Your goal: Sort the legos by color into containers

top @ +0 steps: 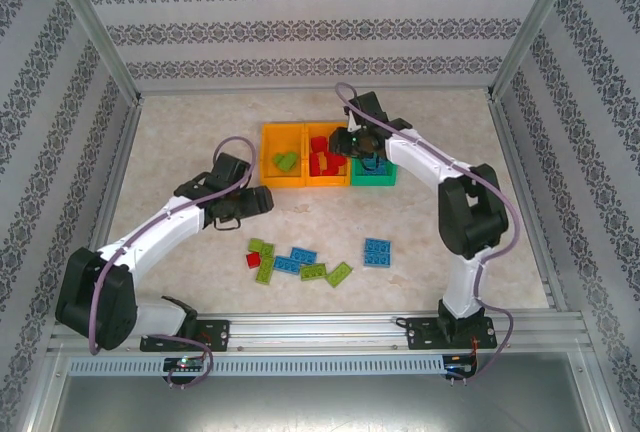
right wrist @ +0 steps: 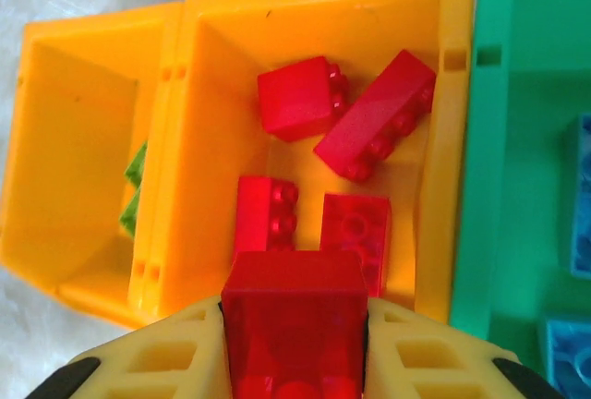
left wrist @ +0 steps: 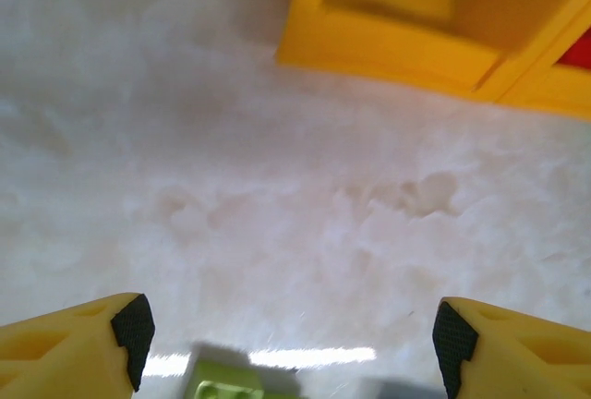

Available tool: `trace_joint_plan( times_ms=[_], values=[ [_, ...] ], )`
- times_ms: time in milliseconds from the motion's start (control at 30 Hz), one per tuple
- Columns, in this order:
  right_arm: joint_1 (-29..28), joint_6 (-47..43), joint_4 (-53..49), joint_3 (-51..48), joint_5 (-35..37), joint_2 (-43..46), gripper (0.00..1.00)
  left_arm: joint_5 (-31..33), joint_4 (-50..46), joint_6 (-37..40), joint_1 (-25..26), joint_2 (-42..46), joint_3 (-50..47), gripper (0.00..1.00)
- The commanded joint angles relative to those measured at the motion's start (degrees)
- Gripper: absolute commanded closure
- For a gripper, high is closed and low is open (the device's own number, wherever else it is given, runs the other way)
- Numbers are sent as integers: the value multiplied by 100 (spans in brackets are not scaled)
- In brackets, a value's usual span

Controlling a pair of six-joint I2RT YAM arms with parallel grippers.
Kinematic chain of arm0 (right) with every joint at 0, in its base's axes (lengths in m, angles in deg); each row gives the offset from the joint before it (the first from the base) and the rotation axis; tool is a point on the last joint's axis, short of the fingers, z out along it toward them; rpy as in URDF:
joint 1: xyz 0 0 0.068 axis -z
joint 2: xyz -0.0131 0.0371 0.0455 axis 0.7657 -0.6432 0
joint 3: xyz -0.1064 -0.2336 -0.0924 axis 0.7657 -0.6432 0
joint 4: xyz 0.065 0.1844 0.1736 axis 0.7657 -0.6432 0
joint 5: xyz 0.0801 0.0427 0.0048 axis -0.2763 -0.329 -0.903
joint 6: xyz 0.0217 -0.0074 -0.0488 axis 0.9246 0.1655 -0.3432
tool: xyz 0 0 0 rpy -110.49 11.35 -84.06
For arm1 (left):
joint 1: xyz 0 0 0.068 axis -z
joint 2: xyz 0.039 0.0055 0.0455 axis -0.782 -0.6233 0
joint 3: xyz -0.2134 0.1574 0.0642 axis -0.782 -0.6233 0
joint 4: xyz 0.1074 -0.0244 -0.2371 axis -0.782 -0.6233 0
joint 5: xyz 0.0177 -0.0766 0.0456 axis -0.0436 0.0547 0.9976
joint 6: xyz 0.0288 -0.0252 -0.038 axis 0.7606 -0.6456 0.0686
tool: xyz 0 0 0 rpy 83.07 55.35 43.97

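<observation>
Top external: three open plastic bins stood in a row, the left orange bin (top: 266, 157), the middle orange bin (top: 328, 182) and the green bin (top: 372, 180). The right gripper (top: 350, 142) hung over the middle one; the left gripper (top: 262, 199) sat near the left bin. Loose green, blue and red studded bricks (top: 300, 260) lay on the pale marbled table (top: 180, 132), nearer the bases.

Left wrist: claw spread wide, empty, above bare table, with a light green brick (left wrist: 231, 382) at the bottom edge.

Right wrist: claw clamped on a red studded plastic brick (right wrist: 295, 311) above the middle bin. Four red bricks (right wrist: 300, 99) lay inside it, and blue bricks (right wrist: 568, 344) in the green bin.
</observation>
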Motion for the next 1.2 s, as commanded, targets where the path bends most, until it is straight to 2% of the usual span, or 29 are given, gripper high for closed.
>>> trace_joint_plan(
  times_ms=[0,300,433,467,667,833,1167],
  values=[
    [52,221,-244,479,-141,-376,67,-54,-341,-424,145,322,-380,21],
    [107,233,-266,837,-121,-784,49,-139,-412,-1229,458,1383,-1333,30],
    [107,249,-201,791,-151,-702,30,-147,-465,-1450,648,1561,-1495,32],
    [103,262,-177,760,-145,-664,28,-164,-462,-1489,709,1559,-1514,33],
    [107,307,44,459,-122,-284,25,-213,-515,-1688,1008,1423,-1595,43],
    [138,303,22,331,-118,-138,25,-142,-447,-1785,1017,1454,-1830,49],
    [183,402,186,-70,-102,176,23,-143,-404,-1957,1018,1099,-1872,50]
  ],
)
